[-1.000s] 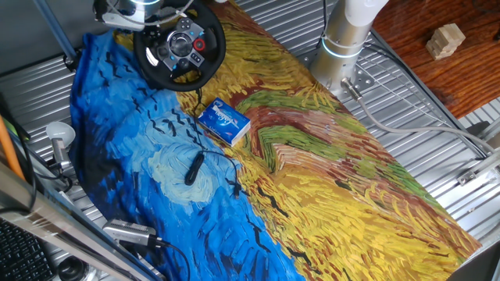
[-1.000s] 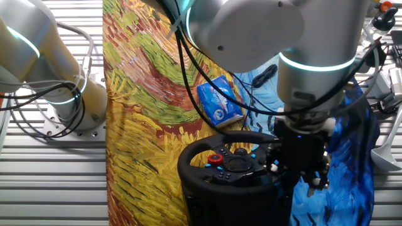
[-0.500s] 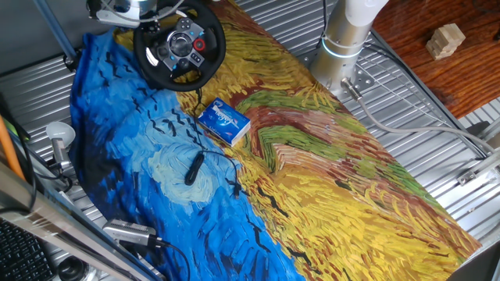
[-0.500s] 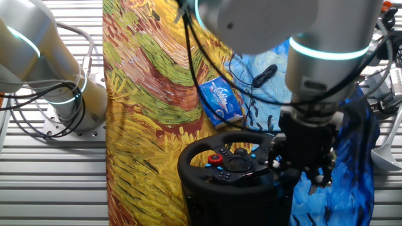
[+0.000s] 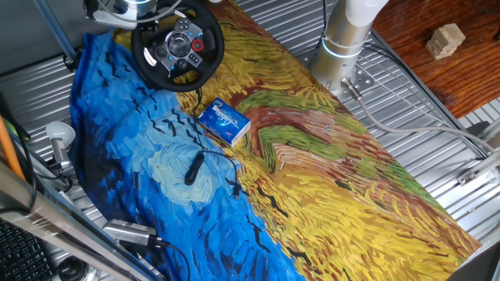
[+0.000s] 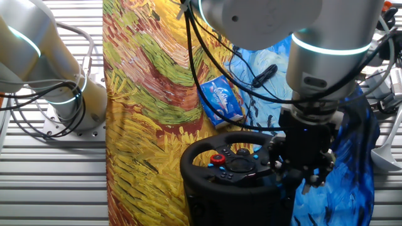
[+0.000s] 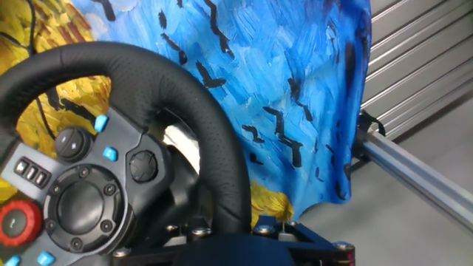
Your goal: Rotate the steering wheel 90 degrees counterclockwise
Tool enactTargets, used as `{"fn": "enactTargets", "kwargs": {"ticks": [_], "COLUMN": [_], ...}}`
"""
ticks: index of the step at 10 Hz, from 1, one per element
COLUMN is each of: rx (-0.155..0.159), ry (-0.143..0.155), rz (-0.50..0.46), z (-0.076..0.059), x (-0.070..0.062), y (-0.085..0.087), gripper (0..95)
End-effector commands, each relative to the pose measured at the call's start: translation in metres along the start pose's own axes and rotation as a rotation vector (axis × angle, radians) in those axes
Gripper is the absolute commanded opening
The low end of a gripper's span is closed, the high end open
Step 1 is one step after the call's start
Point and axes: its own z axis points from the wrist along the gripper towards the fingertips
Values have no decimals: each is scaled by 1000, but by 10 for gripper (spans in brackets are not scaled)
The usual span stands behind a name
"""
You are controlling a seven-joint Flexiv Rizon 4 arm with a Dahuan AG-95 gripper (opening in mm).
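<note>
Up at one end of the painted cloth (image 5: 328,179), the wheel (image 5: 177,43) stood on its black base, right at the cloth's edge where the blue part met the yellow. Its thick black rim (image 7: 199,125) filled the hand view, with the hub (image 7: 81,196) of small buttons and one red knob (image 6: 217,159) facing outward. The gripper (image 6: 306,171) sat against the rim on the blue side of the cloth, low on the wheel as seen from the other fixed view. Whether its fingers were spread or pinching the rim I could not tell: the black hand merged with the black wheel there, and the hand view showed only the bolted black joints of the fingers along the bottom of the frame, with no fingertips visible.

A blue box (image 5: 223,122) lay flat on the cloth near the wheel, apart from it, toward the middle. A small black cabled device (image 5: 191,168) lay on the blue swirl beyond the box. The arm (image 6: 326,69) hung over the wheel, cables looping off it. A second arm's base (image 5: 344,39) stood beside the cloth's long edge on the ribbed metal table (image 5: 437,133).
</note>
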Motion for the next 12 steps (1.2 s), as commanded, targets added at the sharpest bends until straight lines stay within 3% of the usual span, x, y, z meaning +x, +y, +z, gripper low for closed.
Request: {"fn": "enactTargets", "kwargs": {"ticks": [1, 12], "rx": [7, -5], "ry": [-3, -9], "rz": [-4, -96], "z": [0, 2], "x": [-1, -13], "y": [1, 5], "gripper": [0, 0]}}
